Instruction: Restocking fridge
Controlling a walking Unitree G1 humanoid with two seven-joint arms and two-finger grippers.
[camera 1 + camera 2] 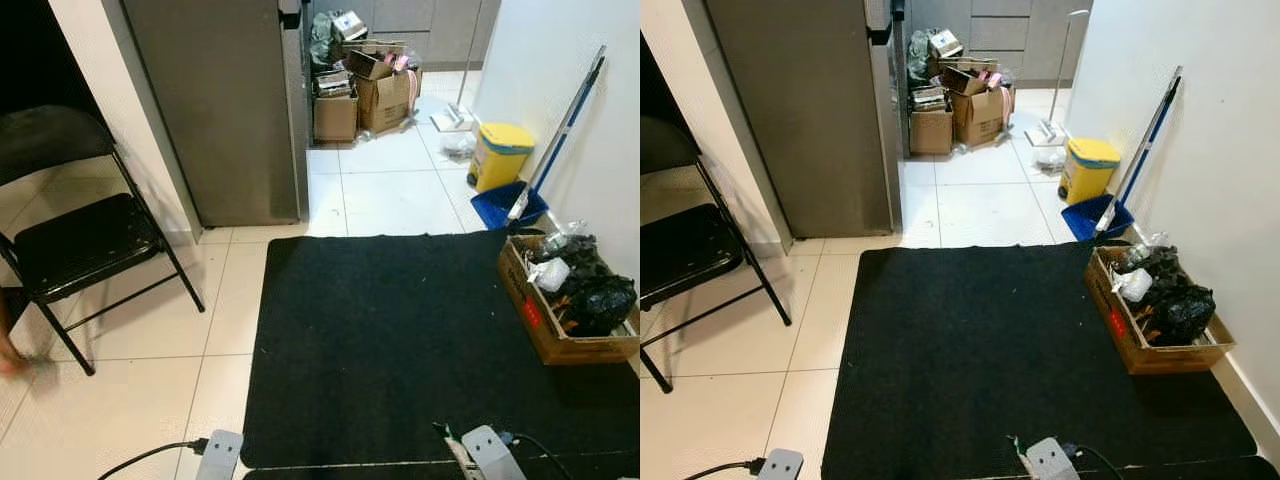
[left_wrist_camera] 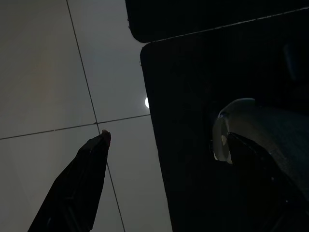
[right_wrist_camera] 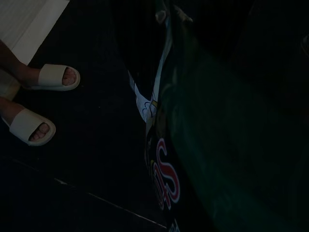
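Fridge (image 1: 215,105) beyond black mat (image 1: 400,340), green bag (image 3: 227,145) in right gripper's fingers.

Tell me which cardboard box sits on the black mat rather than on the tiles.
The box against the right wall, stuffed with black bags: it rests on the black mat. The other cardboard boxes are stacked on the tiles beyond the fridge.

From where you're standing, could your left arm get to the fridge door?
Probably not yet. The fridge stands across the black mat and tiles, while the left gripper hangs low over the floor. Nothing blocks the way; you'd need to walk closer.
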